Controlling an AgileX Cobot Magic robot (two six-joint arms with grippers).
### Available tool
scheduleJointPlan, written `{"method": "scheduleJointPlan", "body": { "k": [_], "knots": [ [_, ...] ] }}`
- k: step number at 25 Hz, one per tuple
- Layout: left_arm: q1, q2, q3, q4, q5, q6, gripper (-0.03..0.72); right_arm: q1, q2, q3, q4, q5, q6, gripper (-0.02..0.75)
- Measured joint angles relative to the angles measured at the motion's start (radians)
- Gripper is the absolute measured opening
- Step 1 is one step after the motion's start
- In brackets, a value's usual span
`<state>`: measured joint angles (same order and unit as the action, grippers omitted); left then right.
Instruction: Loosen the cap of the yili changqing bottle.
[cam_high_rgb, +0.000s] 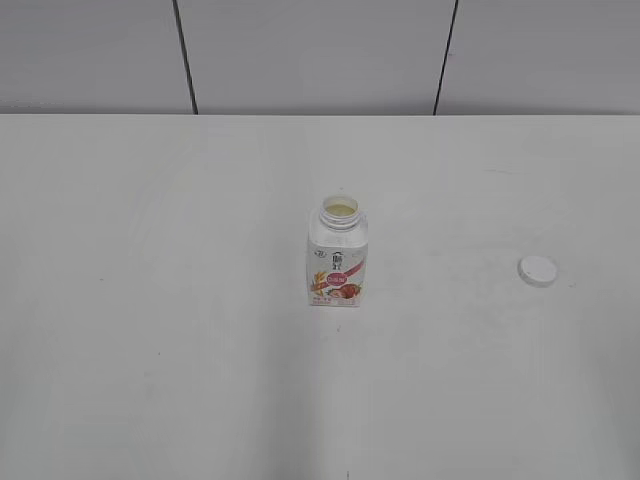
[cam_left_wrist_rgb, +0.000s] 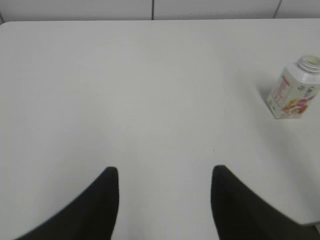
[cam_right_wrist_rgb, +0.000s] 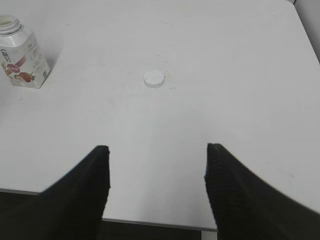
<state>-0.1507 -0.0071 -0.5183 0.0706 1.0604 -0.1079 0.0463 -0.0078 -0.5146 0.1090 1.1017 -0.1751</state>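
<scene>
The yili changqing bottle stands upright near the middle of the white table, its wide neck uncovered and pale liquid showing inside. Its white cap lies flat on the table well to the right of it. The left wrist view has the bottle at the far right, well ahead of my left gripper, which is open and empty. In the right wrist view the bottle is at the upper left and the cap lies ahead of my right gripper, open and empty. Neither arm appears in the exterior view.
The white table spreads wide on all sides of the bottle. Its near edge shows just under my right gripper's fingers. A grey panelled wall rises behind the table's far edge.
</scene>
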Motion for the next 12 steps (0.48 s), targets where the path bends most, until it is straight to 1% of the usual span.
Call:
{"method": "scheduleJointPlan", "body": {
  "k": [1, 3, 8, 12],
  "knots": [
    [0.031, 0.0, 0.0, -0.001, 0.0, 0.0, 0.373, 0.0, 0.0, 0.0, 0.0, 0.0, 0.0, 0.482],
    [0.067, 0.0, 0.0, -0.001, 0.0, 0.0, 0.365, 0.0, 0.0, 0.0, 0.0, -0.001, 0.0, 0.482],
    [0.077, 0.0, 0.0, -0.008, -0.001, 0.0, 0.351, -0.005, 0.0, 0.001, 0.0, -0.002, 0.0, 0.482],
    [0.077, 0.0, 0.0, -0.015, -0.001, 0.0, 0.35, -0.038, 0.0, 0.001, -0.001, -0.002, 0.0, 0.482]
  ]
}}
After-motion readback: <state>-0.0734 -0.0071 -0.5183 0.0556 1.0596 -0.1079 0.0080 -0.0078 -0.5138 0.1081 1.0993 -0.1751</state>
